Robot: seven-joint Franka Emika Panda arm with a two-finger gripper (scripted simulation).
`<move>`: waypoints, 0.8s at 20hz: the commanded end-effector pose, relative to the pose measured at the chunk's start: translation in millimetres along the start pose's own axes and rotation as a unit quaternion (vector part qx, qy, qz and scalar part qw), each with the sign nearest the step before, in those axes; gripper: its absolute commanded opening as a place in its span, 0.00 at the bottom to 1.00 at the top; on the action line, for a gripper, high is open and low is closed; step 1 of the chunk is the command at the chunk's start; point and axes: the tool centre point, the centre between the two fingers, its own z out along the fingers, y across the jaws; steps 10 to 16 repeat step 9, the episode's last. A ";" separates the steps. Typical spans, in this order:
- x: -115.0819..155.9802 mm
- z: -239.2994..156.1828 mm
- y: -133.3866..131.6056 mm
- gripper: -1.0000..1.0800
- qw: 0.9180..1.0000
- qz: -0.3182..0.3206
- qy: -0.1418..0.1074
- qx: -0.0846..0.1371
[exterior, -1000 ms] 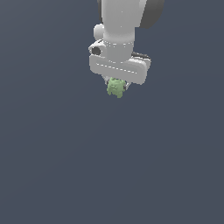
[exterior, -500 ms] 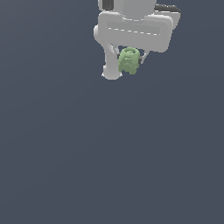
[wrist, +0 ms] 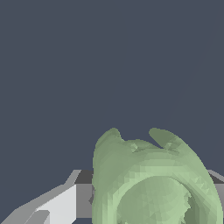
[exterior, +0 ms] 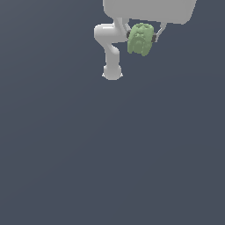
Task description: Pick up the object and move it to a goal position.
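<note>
Exterior view: the white arm (exterior: 112, 48) shows near the picture's upper edge, its base standing on the dark grey tabletop (exterior: 110, 154) and its links bending up out of frame. The wide white body of the hand crosses the top edge, pointing down, and the tool (exterior: 141, 38) hangs below it. Its two fingers are pinched on the object (exterior: 140, 39), a pale-green lumpy blob with darker creases, one finger touching each side. The object is held up in the air, well apart from the tabletop, just to the exterior view's right of the arm's lower links. In the wrist view the object (wrist: 153, 183) fills the lower part of the picture, with one pale finger (wrist: 61, 205) showing beside it and touching it.
</note>
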 end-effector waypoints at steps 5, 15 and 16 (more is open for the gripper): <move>-1.6 -16.1 -6.1 0.00 1.000 0.000 0.000 0.000; -1.5 -18.0 -7.0 0.00 1.000 0.000 0.000 0.000; -1.5 -18.0 -7.0 0.00 1.000 0.000 0.000 0.000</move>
